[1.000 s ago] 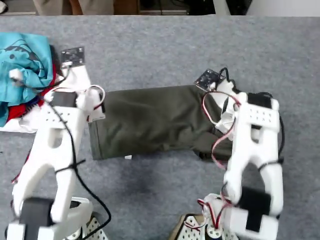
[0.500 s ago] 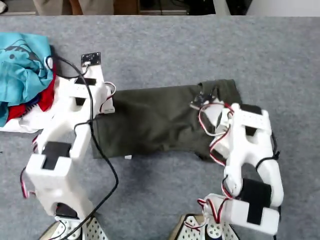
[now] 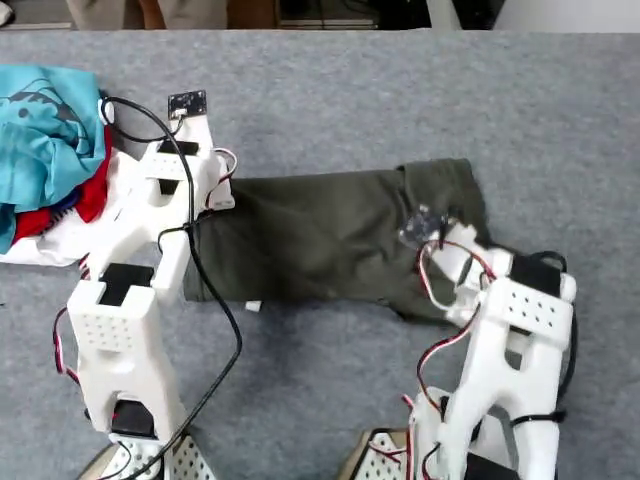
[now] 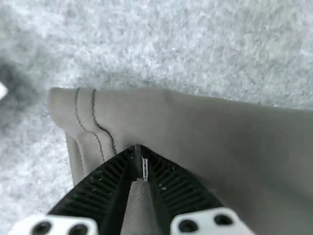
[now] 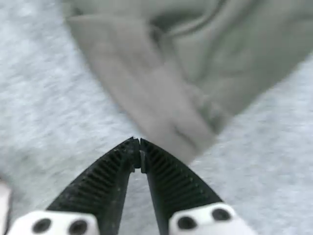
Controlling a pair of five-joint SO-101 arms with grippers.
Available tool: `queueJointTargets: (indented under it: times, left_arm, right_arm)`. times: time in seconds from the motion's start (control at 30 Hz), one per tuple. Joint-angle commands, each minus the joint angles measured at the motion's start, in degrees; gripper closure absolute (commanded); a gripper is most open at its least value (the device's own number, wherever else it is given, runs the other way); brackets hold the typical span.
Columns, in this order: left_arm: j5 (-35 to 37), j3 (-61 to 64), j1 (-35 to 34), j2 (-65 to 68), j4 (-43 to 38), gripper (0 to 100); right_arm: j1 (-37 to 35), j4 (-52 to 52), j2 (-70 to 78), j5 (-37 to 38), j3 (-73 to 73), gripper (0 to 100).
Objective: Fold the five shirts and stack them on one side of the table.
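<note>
An olive-green shirt (image 3: 320, 240) lies partly folded across the middle of the grey table. My left gripper (image 4: 139, 152) is shut, and its tips rest on the shirt's (image 4: 220, 137) stitched left corner, where several layers stack at the edge. In the high view the left arm (image 3: 165, 200) stands over that same left edge. My right gripper (image 5: 137, 145) is shut and empty, over bare table just off the shirt's (image 5: 205, 58) folded sleeve. The right arm (image 3: 510, 310) sits at the shirt's near right end.
A heap of shirts lies at the far left edge, with a teal one (image 3: 45, 120) on top, a red one (image 3: 95, 190) under it and a white one (image 3: 40, 245) below. Bare grey table (image 3: 330, 100) stretches behind the olive shirt and to its right.
The right arm drew back toward the front, uncovering the shirt's right end and sleeve. The left arm shifted from beside the heap onto the shirt's far left corner.
</note>
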Motion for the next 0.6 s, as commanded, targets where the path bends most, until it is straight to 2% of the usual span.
queueJointTargets:
  times: [0.0, 0.13, 0.33, 0.57]
  left_arm:
    - [0.3, -3.6, 0.2, -0.2, 1.6, 98]
    - [0.1, -6.1, 0.2, 0.0, 4.5, 98]
    - [-0.1, -9.8, 0.2, 0.1, 8.4, 98]
    - [-0.1, -9.7, 0.2, 0.1, 8.7, 98]
  right_arm:
    - [-4.7, -3.7, 4.8, -4.1, -5.8, 99.4]
    - [-7.5, -5.9, 17.7, -10.5, -13.7, 99.4]
    - [-7.4, -5.6, 33.6, -12.4, -21.1, 99.4]
    - [-6.6, -5.9, 31.8, -9.6, -13.1, 99.4]
